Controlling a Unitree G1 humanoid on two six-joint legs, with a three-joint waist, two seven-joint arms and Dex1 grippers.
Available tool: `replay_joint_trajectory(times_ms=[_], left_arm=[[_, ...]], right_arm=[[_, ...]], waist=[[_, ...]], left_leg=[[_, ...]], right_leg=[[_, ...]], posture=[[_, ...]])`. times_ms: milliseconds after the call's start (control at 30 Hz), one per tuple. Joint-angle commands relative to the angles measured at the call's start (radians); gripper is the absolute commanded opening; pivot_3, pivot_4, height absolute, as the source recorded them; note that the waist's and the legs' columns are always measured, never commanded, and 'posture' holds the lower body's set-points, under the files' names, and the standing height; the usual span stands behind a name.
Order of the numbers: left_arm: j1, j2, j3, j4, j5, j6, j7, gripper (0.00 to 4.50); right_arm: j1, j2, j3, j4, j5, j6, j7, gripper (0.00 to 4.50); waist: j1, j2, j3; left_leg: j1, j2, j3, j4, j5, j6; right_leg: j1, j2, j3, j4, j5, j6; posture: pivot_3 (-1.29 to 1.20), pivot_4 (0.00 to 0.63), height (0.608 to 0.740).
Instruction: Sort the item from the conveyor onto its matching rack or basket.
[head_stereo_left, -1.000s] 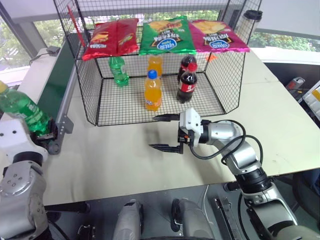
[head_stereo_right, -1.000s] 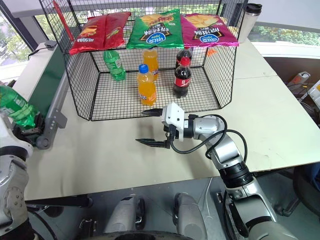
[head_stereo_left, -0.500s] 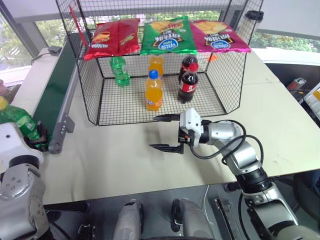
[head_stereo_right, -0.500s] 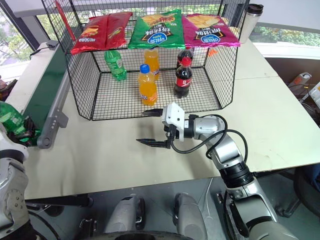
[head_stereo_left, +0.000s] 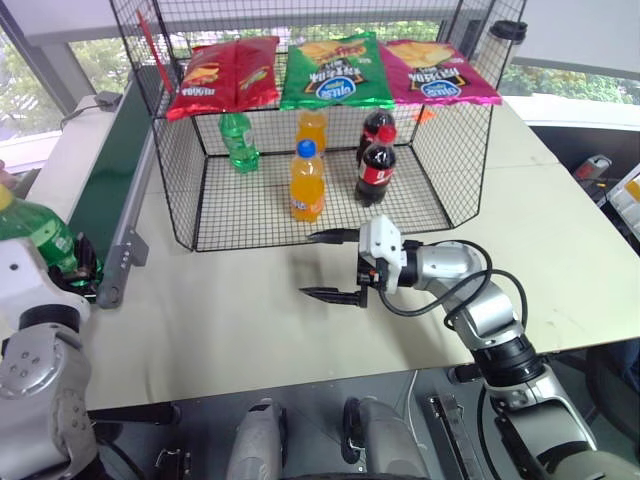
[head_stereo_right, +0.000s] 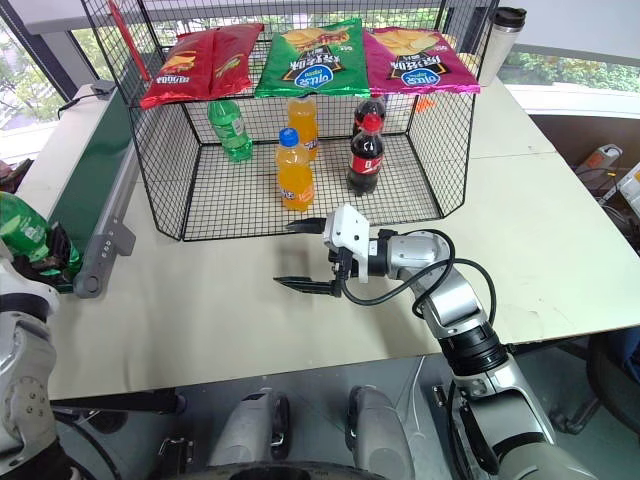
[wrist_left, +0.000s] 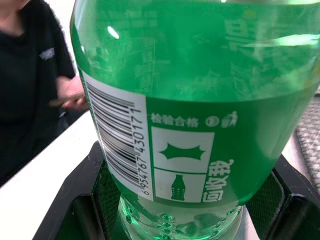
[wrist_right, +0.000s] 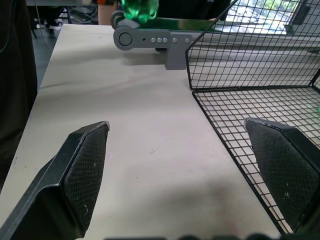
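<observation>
The left gripper (head_stereo_left: 68, 270), at 9 o'clock, is clamped on the green soda bottle (head_stereo_left: 35, 236), held beside the near end of the conveyor (head_stereo_left: 105, 190). The right gripper (head_stereo_left: 328, 264), at centre, hangs over the table (head_stereo_left: 230, 320) with jaws wide, holding nothing. At 12 o'clock stands the wire cage (head_stereo_left: 320, 215), holding five bottles, three chip bags on top.

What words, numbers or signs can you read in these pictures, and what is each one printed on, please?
"6954767430171" under the barcode on the green bottle's label, which the left gripper grips.
"检验合格" on the same label, above a star sign and a bottle sign.
The larger characters on that label: cut off, unreadable.
Chip bags atop the wire cage: brand print too small to read.
</observation>
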Motion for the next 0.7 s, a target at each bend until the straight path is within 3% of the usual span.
replay_joint_trajectory(times_ms=[33,233,367,700], left_arm=[[-0.03,0.059,-0.014,-0.104,-0.085,0.022,-0.069,2.68],[-0.081,0.096,-0.119,-0.123,-0.153,0.066,-0.111,2.68],[-0.136,0.081,-0.233,-0.065,-0.113,0.035,-0.107,2.68],[-0.327,-0.059,-0.5,0.291,0.066,-0.179,-0.082,2.68]], right_arm=[[-0.013,-0.012,-0.013,-0.042,-0.001,0.015,-0.013,4.5],[-0.023,-0.032,0.005,-0.054,-0.048,0.096,-0.065,4.5],[-0.034,-0.029,0.006,-0.067,-0.05,0.163,-0.09,4.5],[-0.05,-0.002,0.003,-0.04,-0.095,0.193,-0.177,4.5]], waist=[[0.001,0.0,0.0],[0.0,0.0,0.0],[0.0,0.0,0.0],[0.001,0.0,0.0]], left_leg=[[0.0,0.0,0.0,0.0,0.0,0.0],[0.0,0.0,0.0,0.0,0.0,0.0],[0.0,0.0,0.0,0.0,0.0,0.0],[0.0,0.0,0.0,0.0,0.0,0.0]], right_leg=[[0.0,0.0,0.0,0.0,0.0,0.0],[0.0,0.0,0.0,0.0,0.0,0.0],[0.0,0.0,0.0,0.0,0.0,0.0],[0.0,0.001,0.0,0.0,0.0,0.001]], posture=[[0.0,0.15,0.74],[0.0,0.15,0.74],[0.0,0.15,0.74],[0.0,0.15,0.74]])
